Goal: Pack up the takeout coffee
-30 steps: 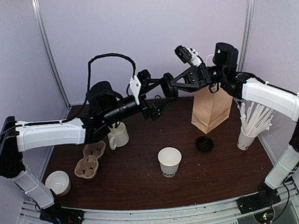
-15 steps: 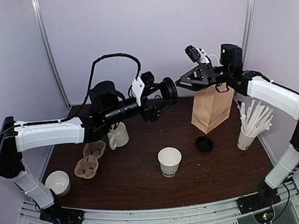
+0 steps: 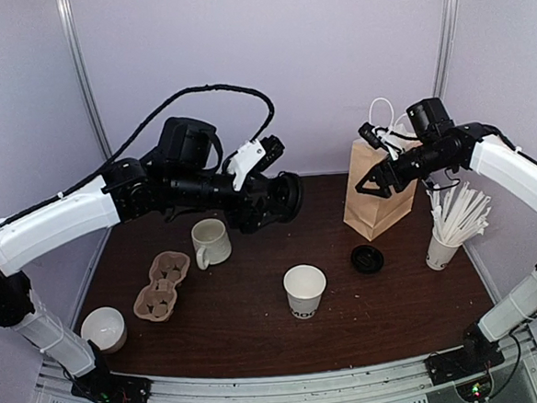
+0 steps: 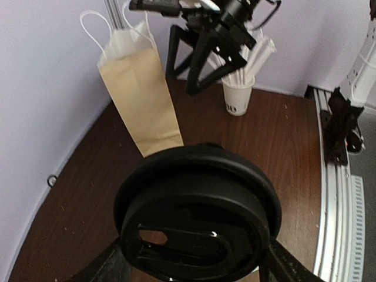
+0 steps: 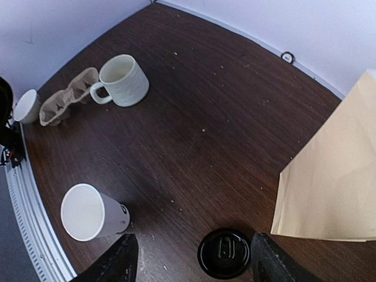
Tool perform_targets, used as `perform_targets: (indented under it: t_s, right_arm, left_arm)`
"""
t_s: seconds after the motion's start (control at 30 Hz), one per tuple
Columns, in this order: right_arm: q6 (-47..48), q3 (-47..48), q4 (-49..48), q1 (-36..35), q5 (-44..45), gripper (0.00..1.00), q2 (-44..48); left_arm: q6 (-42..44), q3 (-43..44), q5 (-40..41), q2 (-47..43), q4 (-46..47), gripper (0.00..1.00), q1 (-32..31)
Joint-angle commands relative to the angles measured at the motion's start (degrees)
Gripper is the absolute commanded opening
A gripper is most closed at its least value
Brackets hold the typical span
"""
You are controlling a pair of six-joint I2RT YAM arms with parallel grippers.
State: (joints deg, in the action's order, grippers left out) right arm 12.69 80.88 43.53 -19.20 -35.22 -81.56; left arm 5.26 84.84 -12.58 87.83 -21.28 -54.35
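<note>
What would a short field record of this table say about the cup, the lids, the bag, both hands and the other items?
cup: paper cup, upright, open top, no lid on it, mid-table
held lid: black, gripped in the left hand, high above the table
table lid: black, lying flat in front of the bag
bag: paper bag, standing, back right
right hand: open, empty, in the air by the bag
others: mug, cup carrier, cup of straws
</note>
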Motion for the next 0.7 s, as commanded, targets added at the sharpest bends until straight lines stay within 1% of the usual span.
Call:
perform_targets:
  t_s: [0.0, 0.07, 0.13, 0.4, 0.53, 0.67]
  right_arm:
    - [6.3, -2.8, 2.6, 0.0, 8.6, 0.70, 1.9]
    - [6.6, -3.5, 2.8, 0.0, 9.2, 0.70, 2.2]
    - [6.7, -4.4, 2.4, 0.0, 8.8, 0.71, 2.6]
    - [6.7, -8.1, 0.2, 0.6, 8.4, 0.69, 4.5]
    - [6.6, -9.0, 0.1, 1.5, 7.8, 0.69, 4.9]
    - [6.4, -8.8, 0.5, 1.7, 6.5, 0.69, 4.9]
  left_arm:
    - [3.7, 8.4, 1.8, 4.6, -28.0, 0.72, -3.4]
    - [5.6, 11.6, 4.1, 7.4, -33.3, 0.73, -5.0]
    - [7.2, 13.8, 5.2, 9.7, -36.2, 0.72, -6.5]
    - [10.9, 21.0, 7.0, 18.4, -40.1, 0.73, -9.3]
    - [11.8, 25.1, 7.3, 22.8, -41.7, 0.72, -9.5]
    - [12.5, 27.1, 8.0, 26.0, -42.0, 0.72, -9.5]
